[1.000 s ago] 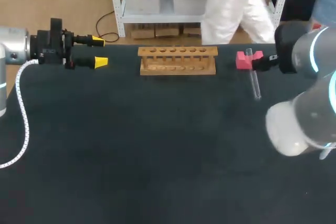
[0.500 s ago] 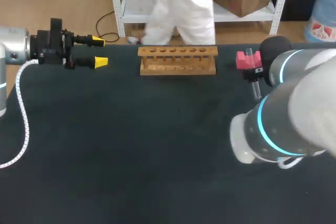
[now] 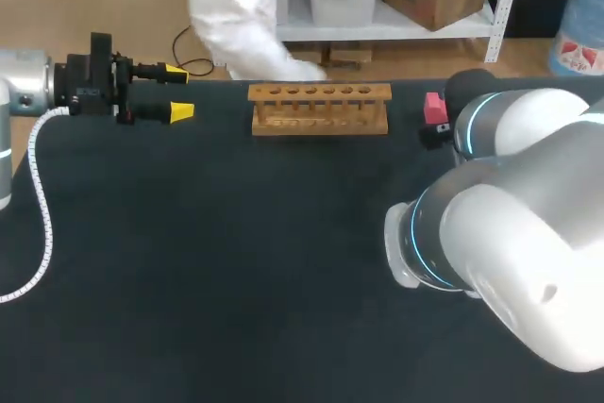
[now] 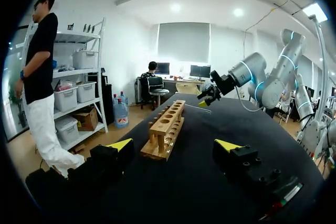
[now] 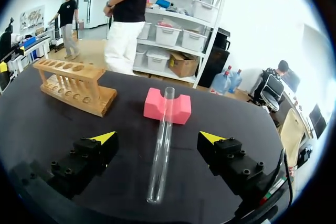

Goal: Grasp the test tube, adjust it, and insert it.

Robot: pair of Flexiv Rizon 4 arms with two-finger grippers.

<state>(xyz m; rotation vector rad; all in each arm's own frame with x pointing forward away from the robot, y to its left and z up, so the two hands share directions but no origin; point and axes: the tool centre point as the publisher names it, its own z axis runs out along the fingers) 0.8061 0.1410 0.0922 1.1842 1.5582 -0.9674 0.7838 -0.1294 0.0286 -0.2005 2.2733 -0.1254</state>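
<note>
Right wrist view: the right pincer (image 5: 157,139) is hanging low over the dark desk (image 5: 220,116), its yellow-tipped fingers (image 5: 104,138) spread wide and gripping nothing. The test tube (image 5: 161,145) is lying on the desk between the two fingers, touching neither. Its rounded end is pointing back toward the pincer and its far end is resting in the notch of the pink foam block (image 5: 168,107). Beyond the block and off to one side, the wooden rack (image 5: 76,85) is standing upright with its row of holes unfilled.

Head view: the right arm (image 3: 510,233) is filling the lower right of the frame and is hiding its own pincer and the tube. Only a corner of the pink foam block (image 3: 434,107) is showing, at the upper right beside the arm. The rack (image 3: 319,109) is sitting at the upper centre near the desk's far edge. At the upper left, the left pincer (image 3: 179,92) is hovering level, pointing toward the rack but well apart from it.

Left wrist view: the left pincer (image 4: 174,145) is holding nothing, fingers parted wide. The rack (image 4: 165,132) is standing ahead of it.
</note>
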